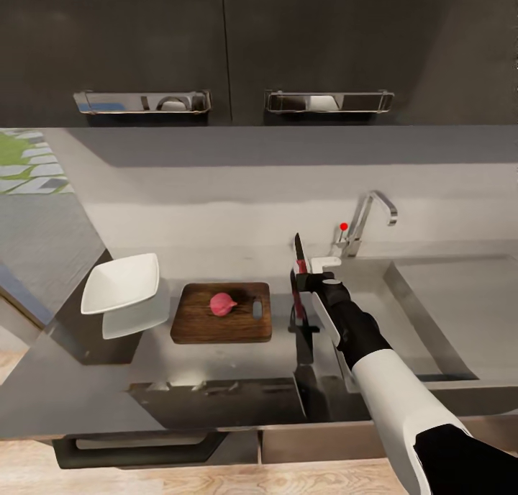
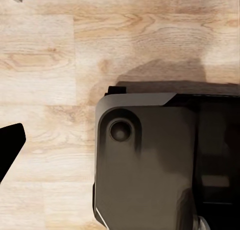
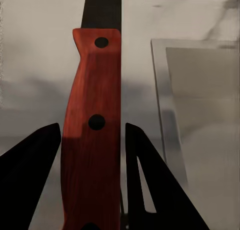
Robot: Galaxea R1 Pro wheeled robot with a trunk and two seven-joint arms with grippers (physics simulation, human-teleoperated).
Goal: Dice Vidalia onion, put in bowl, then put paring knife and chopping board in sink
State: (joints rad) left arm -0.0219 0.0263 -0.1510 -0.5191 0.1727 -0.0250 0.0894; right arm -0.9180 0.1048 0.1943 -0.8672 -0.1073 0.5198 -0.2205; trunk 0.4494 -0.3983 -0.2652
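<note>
Clamped between the right claw (image 3: 92, 140) fingers (image 3: 30, 175): paring knife (image 3: 92, 140), red handle gripped, dark blade pointing up, raised above the table (image 1: 216, 365) just right of the chopping board (image 1: 208, 322). Rested near the middle of that board: Vidalia onion (image 1: 222, 303), whole, beside the oval handle hole. Sat just left of the board, on the table: white bowl (image 1: 121, 283). Lay right of the board, beyond the knife: sink (image 1: 432, 315), with chrome tap (image 1: 370, 218) and red knob behind. Hung well away from the board, over wooden floor (image 2: 50, 64) beside the robot's dark base (image 2: 150, 165): left claw (image 2: 7, 145); could not tell whether apart or together.
</note>
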